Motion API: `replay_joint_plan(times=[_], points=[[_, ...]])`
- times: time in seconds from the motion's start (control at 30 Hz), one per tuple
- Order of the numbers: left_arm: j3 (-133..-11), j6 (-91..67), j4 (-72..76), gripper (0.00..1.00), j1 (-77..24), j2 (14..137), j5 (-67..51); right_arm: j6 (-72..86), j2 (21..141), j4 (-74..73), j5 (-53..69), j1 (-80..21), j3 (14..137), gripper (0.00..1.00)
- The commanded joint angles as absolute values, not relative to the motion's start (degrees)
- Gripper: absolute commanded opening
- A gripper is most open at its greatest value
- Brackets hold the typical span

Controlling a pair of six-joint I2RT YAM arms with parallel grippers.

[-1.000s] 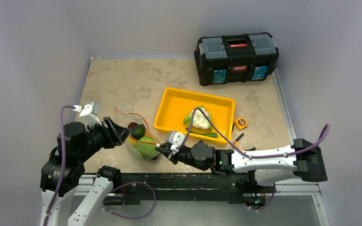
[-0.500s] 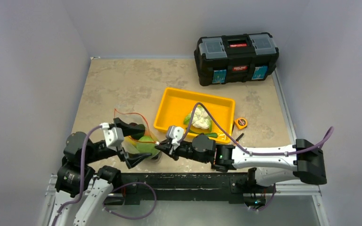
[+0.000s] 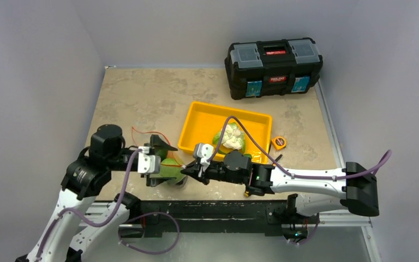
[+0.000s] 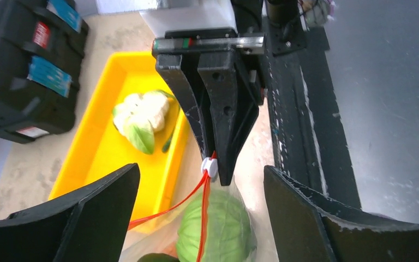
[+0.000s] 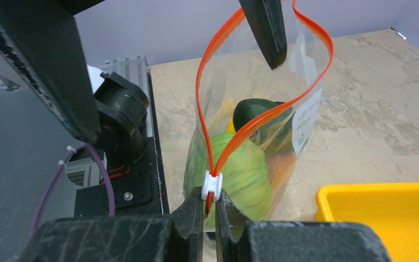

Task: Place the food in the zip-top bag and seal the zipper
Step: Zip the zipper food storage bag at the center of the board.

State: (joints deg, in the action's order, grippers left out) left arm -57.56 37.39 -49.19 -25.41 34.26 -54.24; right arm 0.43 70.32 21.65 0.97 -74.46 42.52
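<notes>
1 zipper end pinched by right gripper; left gripper straddles zip-top bag.

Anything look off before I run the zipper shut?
Yes. The cauliflower lies in the yellow tray, outside the zip-top bag, while the right gripper is shut on the zipper at its slider end. The bag's mouth gapes wide, with the open left gripper facing it.

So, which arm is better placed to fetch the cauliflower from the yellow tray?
Probably the left. The left tool is open and empty, at the zip-top bag's mouth. The right tool is shut on the zipper, holding the bag up, though the cauliflower in the yellow tray lies nearer it.
</notes>
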Motion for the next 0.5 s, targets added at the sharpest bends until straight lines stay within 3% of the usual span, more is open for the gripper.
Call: replay_joint_plan(times=[0.0, 0.47], points=[[-64.1, 47.9, -60.9, 0.80, -27.8, 41.7, -51.7, 0.4, 68.7, 21.8, 1.8, -74.4, 45.0, 0.00], [-63.7, 44.6, -58.9, 0.63, -29.9, 46.4, -45.3, 0.4, 68.0, 22.2, 1.8, -74.4, 45.0, 0.00]])
